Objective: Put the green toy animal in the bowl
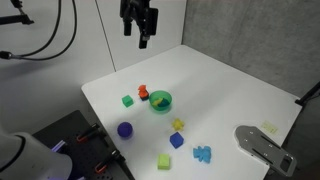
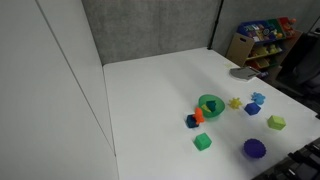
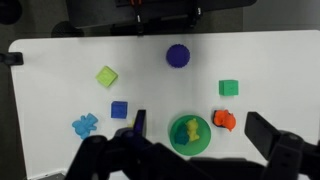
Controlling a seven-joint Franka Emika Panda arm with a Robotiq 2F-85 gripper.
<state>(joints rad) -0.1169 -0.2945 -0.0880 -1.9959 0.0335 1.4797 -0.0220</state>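
The teal-green toy animal lies inside the bright-green bowl. It also shows in the bowl in both exterior views. The bowl stands near the middle of the white table. In the wrist view a yellow piece shows within the bowl's outline beside the toy. My gripper hangs high above the table's far side, well clear of the bowl. Its fingers are spread wide and hold nothing.
Around the bowl lie an orange toy, a green block, a purple ball, a yellow toy, a blue cube, a lime block and a blue toy animal. A grey object sits at the table's edge.
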